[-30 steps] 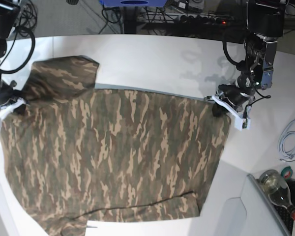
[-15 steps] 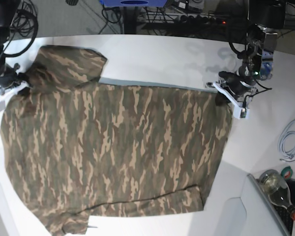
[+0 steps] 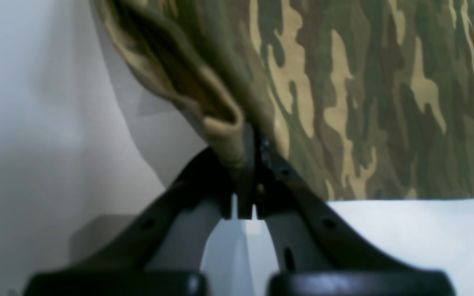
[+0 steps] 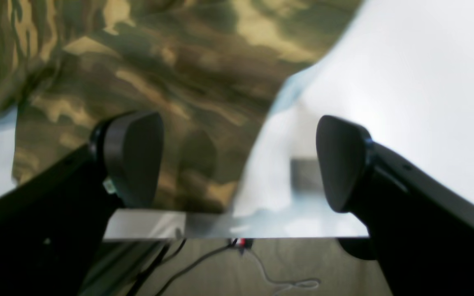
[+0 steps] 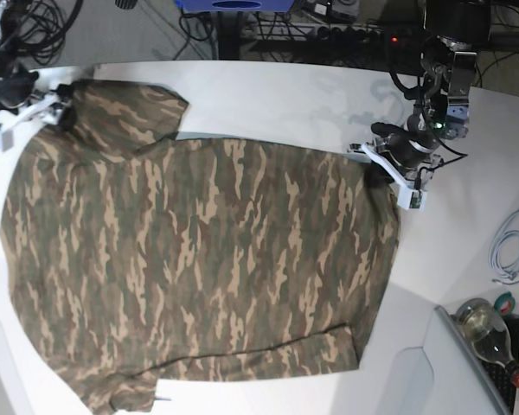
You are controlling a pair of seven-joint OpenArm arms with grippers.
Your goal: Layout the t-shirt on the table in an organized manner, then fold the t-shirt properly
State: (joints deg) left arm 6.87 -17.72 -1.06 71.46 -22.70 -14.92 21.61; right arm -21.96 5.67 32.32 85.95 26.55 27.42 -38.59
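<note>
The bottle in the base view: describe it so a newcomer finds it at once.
Start at the white table under the camouflage t-shirt, then go to the view's bottom right corner. The bottle lies tilted there, off the tabletop: clear glass with a red cap, beside a roll of green tape.

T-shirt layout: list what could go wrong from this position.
1. The left gripper is shut on the t-shirt hem; any pull may drag the flat cloth askew, since the right gripper is open and holds nothing.
2. The sleeve beside the right gripper lies near the table edge and could slip off.
</note>
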